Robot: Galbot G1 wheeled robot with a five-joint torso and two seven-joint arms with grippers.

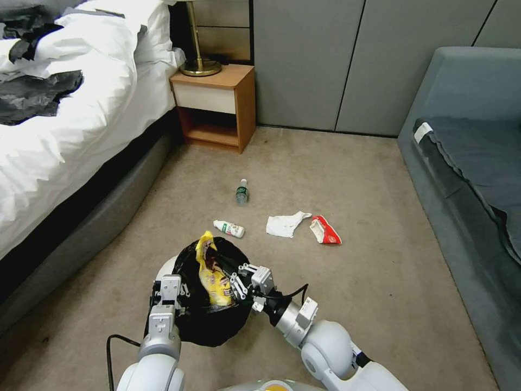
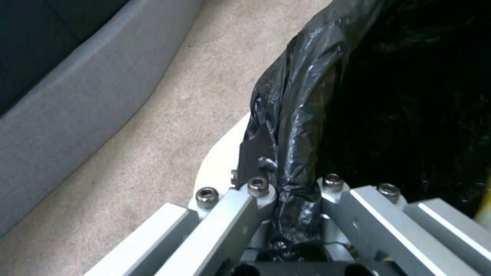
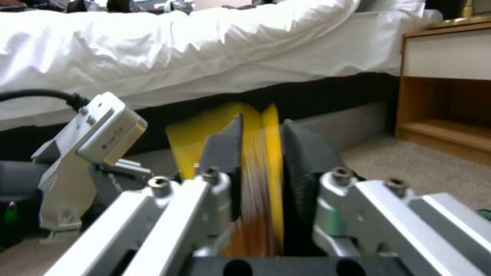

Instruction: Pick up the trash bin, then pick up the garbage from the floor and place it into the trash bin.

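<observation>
Lower centre of the frame, left gripper pinches the trash bin rim, right gripper lets go of the yellow wrapper; released crooked, it could snag outside

Glossy, crinkled black plastic bag over smooth white plastic trash bin. Shiny yellow foil-like wrapper. Brushed metal on left gripper and right gripper. Matt, rough carpet. Soft white tissue. Smooth wooden nightstand.

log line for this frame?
left gripper: holds bin rim | right gripper: releases yellow wrapper over bin | floor: two bottles, tissue, red wrapper
</observation>
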